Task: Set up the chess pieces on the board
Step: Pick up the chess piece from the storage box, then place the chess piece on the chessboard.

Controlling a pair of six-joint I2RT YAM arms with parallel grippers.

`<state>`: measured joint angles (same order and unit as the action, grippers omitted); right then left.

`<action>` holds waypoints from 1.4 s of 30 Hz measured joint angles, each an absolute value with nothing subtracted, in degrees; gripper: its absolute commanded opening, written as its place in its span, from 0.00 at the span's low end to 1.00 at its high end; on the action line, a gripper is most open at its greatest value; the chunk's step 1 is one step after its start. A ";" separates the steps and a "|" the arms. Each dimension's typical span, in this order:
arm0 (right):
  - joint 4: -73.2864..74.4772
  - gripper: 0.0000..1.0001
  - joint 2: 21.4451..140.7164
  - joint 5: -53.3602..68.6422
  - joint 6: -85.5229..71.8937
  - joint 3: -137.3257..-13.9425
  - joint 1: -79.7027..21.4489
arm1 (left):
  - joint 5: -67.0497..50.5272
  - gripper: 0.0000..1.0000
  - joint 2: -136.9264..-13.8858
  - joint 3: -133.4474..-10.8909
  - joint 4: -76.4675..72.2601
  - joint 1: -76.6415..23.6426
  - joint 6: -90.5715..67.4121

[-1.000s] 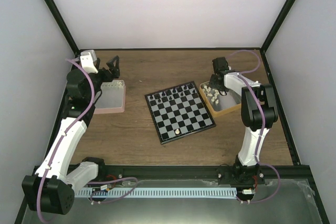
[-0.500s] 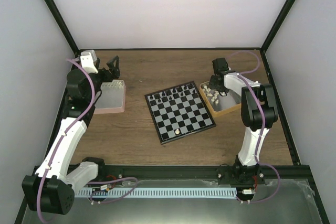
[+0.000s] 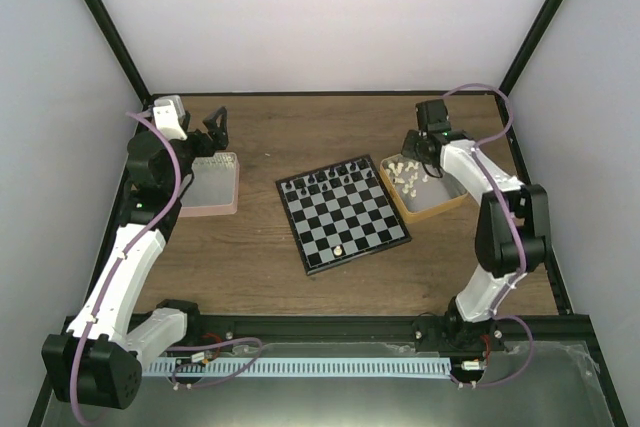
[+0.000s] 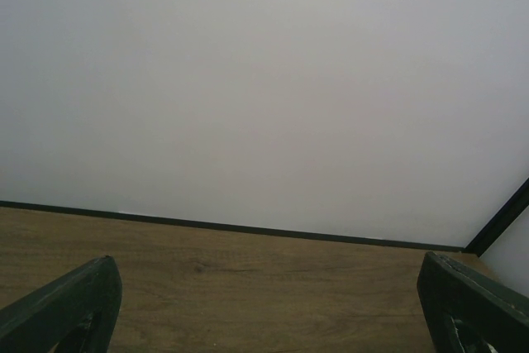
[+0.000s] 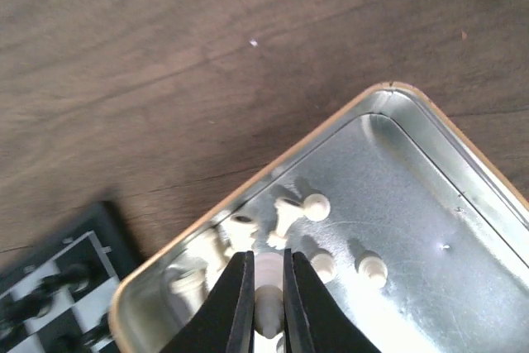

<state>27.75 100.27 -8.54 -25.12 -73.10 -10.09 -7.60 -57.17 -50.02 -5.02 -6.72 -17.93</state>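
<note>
The right hand (image 5: 266,264) is drawn in narrow, pinching a cream chessman (image 5: 266,297) between its two dark fingers (image 5: 240,303) over the far-left part of the orange-tan tray (image 5: 331,128). The rest of the chess pieces (image 5: 297,208) lie loose on the tray's bright metal floor, several tipped on their sides. From above, the tray sits just beside the right edge of the board (image 3: 345,212). A single cream piece (image 3: 340,249) stands near the board's front edge and black chessmen (image 3: 325,180) line its far rank.

The left hand (image 3: 215,132) hangs wide and holds nothing above the pink tray (image 3: 210,187), at the far left of the worktop (image 3: 270,137).

The pieces look like hard moulded plastic: feather-light, stiff and smooth. They are probably slippery on their rounded heads, and likely to skate across the metal or topple at a light nudge rather than break. The surest hold is probably across the narrow stem under the head, with the piece kept upright so its flat base meets the square. A piece lying on its side would need taking across its middle.

No brand, label or writing can be read on the board, the trays or the pieces.
</note>
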 measured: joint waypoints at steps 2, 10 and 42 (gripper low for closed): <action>28.03 0.03 97.23 -7.25 -24.91 -72.84 -10.09 | -7.60 1.00 -57.17 -50.02 -5.04 -6.72 -17.93; 32.29 0.03 88.01 -4.80 -26.30 -66.37 -13.10 | -7.64 1.00 -57.17 -50.02 -5.04 -6.72 -17.96; 38.46 0.03 81.19 -10.11 -42.65 -46.92 -44.51 | -9.54 1.00 -57.17 -48.73 -7.16 -6.72 -17.56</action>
